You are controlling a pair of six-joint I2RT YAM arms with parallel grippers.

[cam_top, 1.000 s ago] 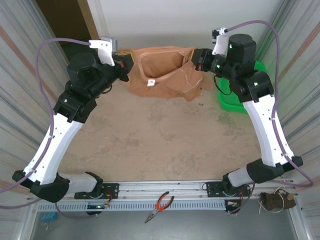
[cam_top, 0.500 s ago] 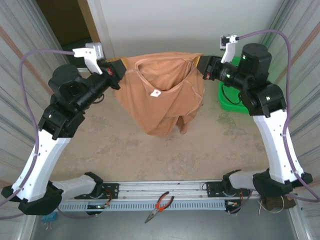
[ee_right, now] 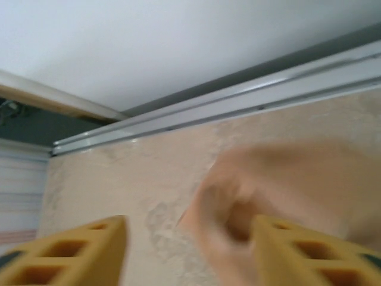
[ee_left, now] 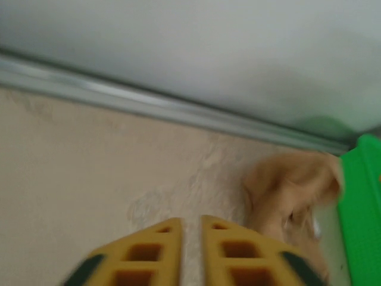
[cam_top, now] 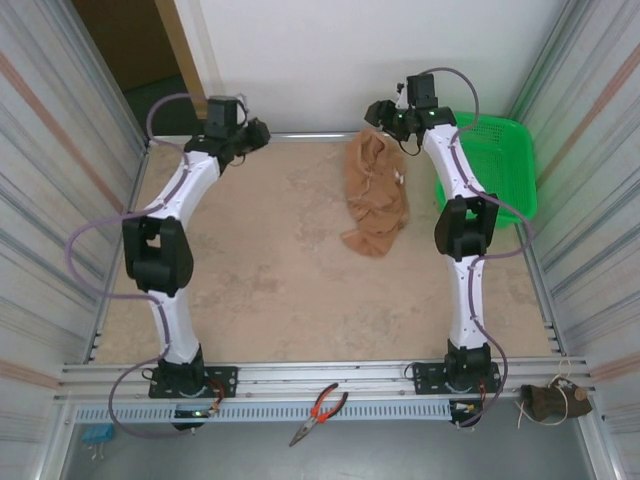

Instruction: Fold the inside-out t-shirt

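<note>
We judge flattening is in hand: the tan thin-fabric t-shirt [cam_top: 375, 195] lies heaped at one o'clock — left gripper [ee_left: 190, 223] barely apart, right gripper [ee_right: 189, 225] wide; next, regrasp its corners.

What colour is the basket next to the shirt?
The basket is bright green, clearest in the top external view.

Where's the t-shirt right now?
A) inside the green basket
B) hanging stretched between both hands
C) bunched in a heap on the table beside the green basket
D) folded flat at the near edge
C: the t-shirt lies crumpled on the table, just left of the green basket.
</note>
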